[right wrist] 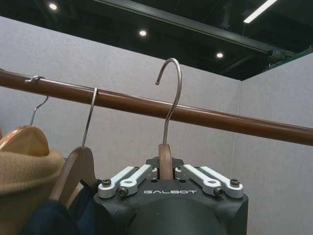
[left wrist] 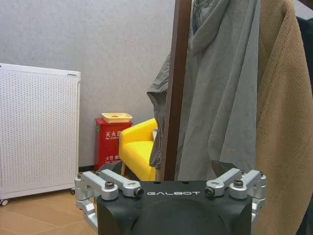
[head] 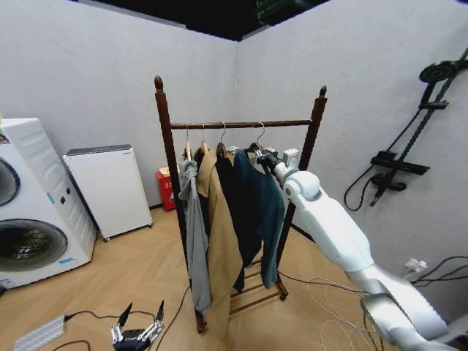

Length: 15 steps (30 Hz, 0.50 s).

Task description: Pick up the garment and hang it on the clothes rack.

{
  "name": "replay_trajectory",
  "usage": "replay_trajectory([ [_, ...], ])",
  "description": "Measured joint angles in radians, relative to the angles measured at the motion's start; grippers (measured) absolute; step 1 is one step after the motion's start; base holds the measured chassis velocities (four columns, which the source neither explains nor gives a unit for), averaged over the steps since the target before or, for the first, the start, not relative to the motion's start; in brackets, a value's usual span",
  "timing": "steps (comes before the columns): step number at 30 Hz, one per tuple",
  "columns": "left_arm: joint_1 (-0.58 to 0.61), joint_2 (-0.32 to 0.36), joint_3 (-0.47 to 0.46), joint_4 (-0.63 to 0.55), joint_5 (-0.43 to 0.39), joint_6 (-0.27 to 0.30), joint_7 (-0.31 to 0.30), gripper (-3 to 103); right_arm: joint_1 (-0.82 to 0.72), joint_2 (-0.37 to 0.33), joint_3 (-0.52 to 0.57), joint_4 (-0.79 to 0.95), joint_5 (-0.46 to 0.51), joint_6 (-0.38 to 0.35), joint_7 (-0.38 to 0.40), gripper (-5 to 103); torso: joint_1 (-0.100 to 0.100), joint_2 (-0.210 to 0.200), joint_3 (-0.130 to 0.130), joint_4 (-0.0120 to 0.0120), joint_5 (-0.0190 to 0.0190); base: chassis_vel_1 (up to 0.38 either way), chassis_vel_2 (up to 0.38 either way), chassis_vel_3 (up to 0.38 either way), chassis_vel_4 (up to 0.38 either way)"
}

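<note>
Head view: the garment hangs lengthwise down from its hanger, beside a tan coat and grey top. The right gripper is at its hanger; the left gripper hangs low, spread wide.

Left wrist view: "GALBOT" is printed on the gripper body.

Right wrist view: above the same lettering, the fingers clamp the hanger, its hook beside the rail.

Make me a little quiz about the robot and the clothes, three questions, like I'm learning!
1. True or false: the right gripper is shut on the neck of a wooden hanger.
2. Which piece hangs farthest left on the clothes rack in the head view? A) a red dress B) the grey hooded top C) a white shirt
3. Fill in: the left gripper, open, hangs low near the ____.
Key: 1 true; 2 B; 3 floor.
</note>
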Motion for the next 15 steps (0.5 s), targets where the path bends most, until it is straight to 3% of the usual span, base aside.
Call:
replay_trajectory([
  [8, 0.000, 0.000, 0.000, 0.000, 0.000, 0.000, 0.000, 100, 0.134, 0.104, -0.047, -0.164, -0.017, -0.005, -0.020, 10, 0.000, 0.000, 0.000, -0.0002, 0.0000, 0.000, 0.000, 0.000, 0.000],
  [15, 0.000, 0.000, 0.000, 0.000, 0.000, 0.000, 0.000, 100, 0.160, 0.140, -0.050, -0.262, -0.029, -0.011, -0.022, 10, 0.000, 0.000, 0.000, -0.0003, 0.0001, 0.000, 0.000, 0.000, 0.000],
])
